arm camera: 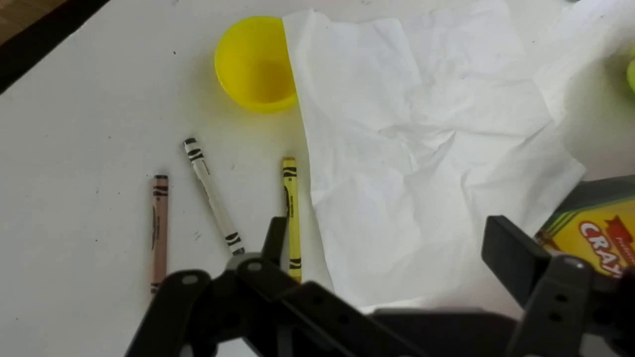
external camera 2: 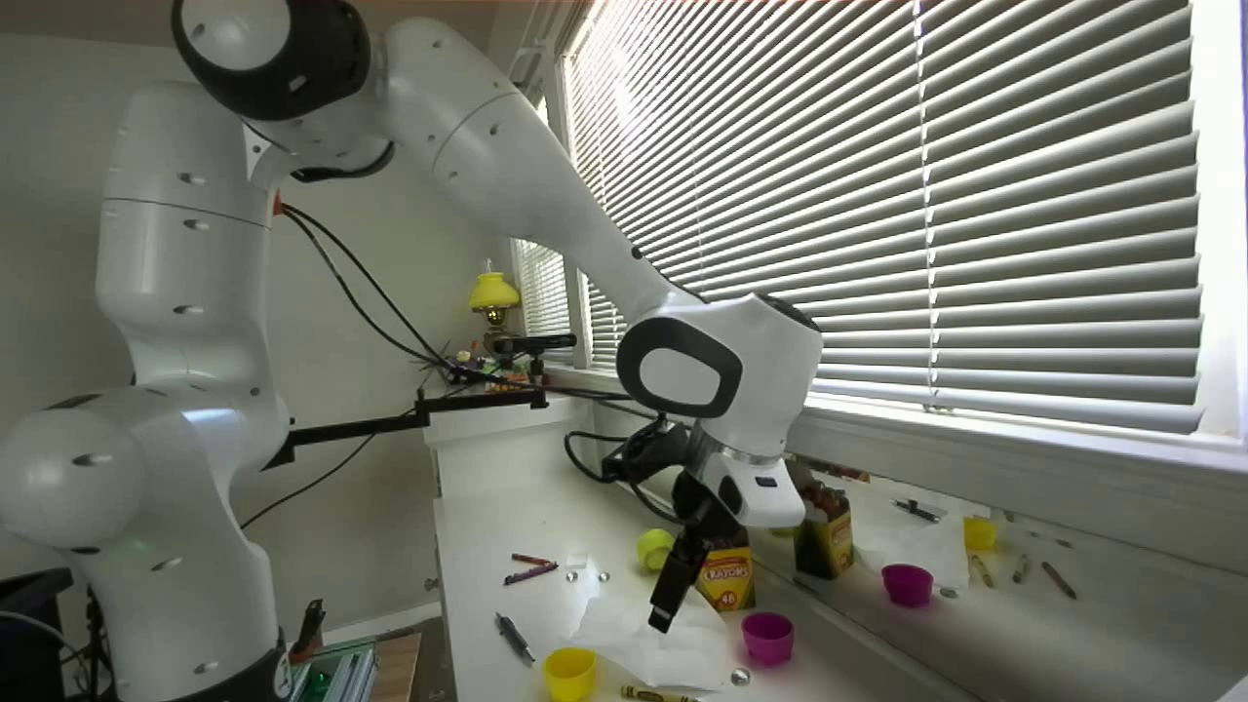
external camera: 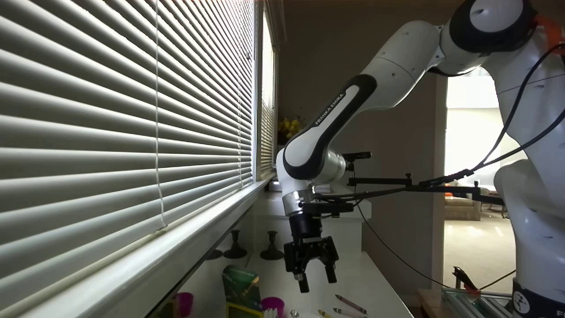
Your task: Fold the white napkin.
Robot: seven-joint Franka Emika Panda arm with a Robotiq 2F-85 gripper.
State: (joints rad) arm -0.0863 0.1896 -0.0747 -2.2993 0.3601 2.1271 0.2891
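The jaws stand spread above the table (arm camera: pixel 74 198). In the wrist view the napkin (arm camera: pixel 421 153) lies on it, below and beyond them: white, opened out, rumpled, with creases gathered round its middle, a fairly straight left edge and a corner jutting right. At upper left its edge hides part of the yellow cup (arm camera: pixel 253 64). Left of the napkin lie a yellow crayon (arm camera: pixel 293 198), a white crayon (arm camera: pixel 214 196) and a pink crayon (arm camera: pixel 159 228); the box (arm camera: pixel 603 238) is just beside its right corner.
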